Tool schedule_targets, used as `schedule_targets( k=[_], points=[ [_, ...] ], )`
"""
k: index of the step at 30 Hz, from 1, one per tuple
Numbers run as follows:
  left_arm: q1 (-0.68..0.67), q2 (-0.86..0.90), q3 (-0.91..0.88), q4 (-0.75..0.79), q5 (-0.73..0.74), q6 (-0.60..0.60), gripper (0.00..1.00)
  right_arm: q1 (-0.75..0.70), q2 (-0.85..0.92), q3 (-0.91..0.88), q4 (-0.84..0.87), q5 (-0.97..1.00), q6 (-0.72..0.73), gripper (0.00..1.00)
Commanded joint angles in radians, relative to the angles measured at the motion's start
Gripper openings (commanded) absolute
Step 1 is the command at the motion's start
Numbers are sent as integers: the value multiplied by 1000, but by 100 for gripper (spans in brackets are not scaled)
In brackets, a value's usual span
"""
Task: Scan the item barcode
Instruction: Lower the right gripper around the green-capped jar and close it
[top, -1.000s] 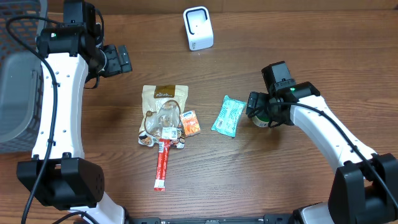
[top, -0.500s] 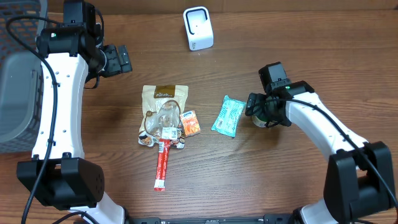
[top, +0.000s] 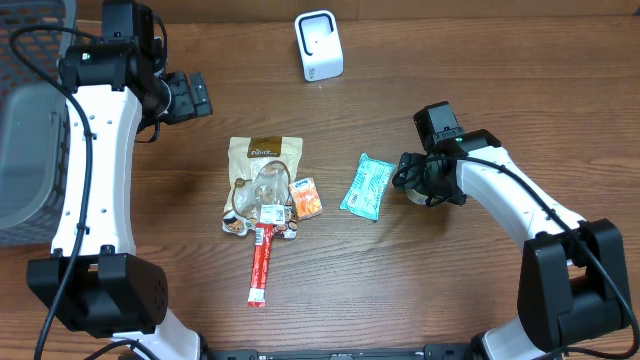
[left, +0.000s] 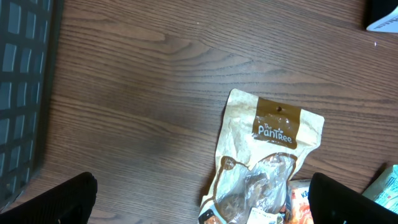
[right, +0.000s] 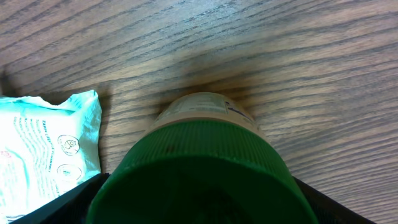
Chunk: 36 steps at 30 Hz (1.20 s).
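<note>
Closure starts: your right fingers (right: 74, 208) have narrowed around the green-lidded jar (right: 199, 155), grip unconfirmed, ahead of scanning; left fingers (left: 62, 199) gape.

Brown bench (top: 480, 60), dark streaky wood grain. Bottle (right: 199, 107) pale cream, its ribbed cap (right: 199, 168) deep green. Packet (top: 367, 186) turquoise with pale print — pouch (top: 262, 175) tan with a brown band. Stick (top: 261, 265) red, small sachet (top: 306, 197) orange, scanner (top: 319, 45) white.
</note>
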Motion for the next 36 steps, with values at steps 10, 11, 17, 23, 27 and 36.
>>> schedule_targets(
  k=[10,11,17,23,27,36],
  points=[
    [-4,0,16,1,1,9,100,-8,2,-42,43,5,4,87],
    [-4,0,16,0,1,9,100,-8,2,-52,56,11,4,88],
    [-4,0,16,1,1,9,100,-8,2,-59,63,11,4,88],
    [-4,0,16,0,1,9,100,-8,2,-59,66,11,4,88],
    [-4,0,16,0,1,9,100,-8,2,-62,77,11,4,88],
    [-4,0,16,0,1,9,100,-8,2,-74,134,25,3,88]
  ],
)
